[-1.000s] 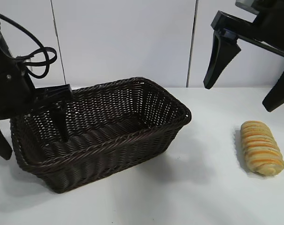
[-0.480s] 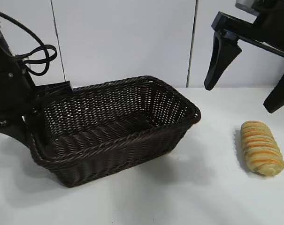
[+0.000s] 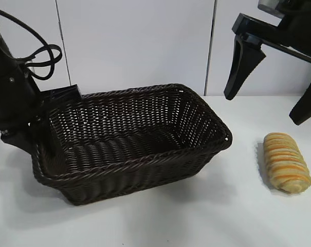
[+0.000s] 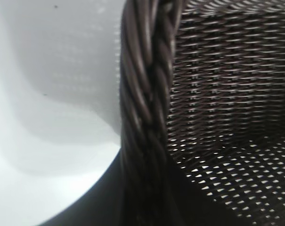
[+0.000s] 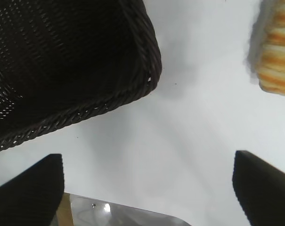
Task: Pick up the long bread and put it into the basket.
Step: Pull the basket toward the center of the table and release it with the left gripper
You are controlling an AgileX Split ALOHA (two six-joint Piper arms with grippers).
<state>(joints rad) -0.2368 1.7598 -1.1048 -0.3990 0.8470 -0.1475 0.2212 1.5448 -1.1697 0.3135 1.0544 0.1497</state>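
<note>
Bread [image 3: 286,162] lies on table [image 3: 196,221], at 3 o'clock from basket [image 3: 134,146], apart from it. We see left gripper [image 3: 42,146] pinching basket's 9 o'clock rim. Right gripper [image 3: 271,85] hangs spread above bread, holding nothing.

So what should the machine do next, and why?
Probably keep turning the basket straight with the left gripper, while the right one waits. Its jaws are wide open and hang above the table, while the loaf lies untouched outside the basket. The left gripper is clamped on the basket's rim.
</note>
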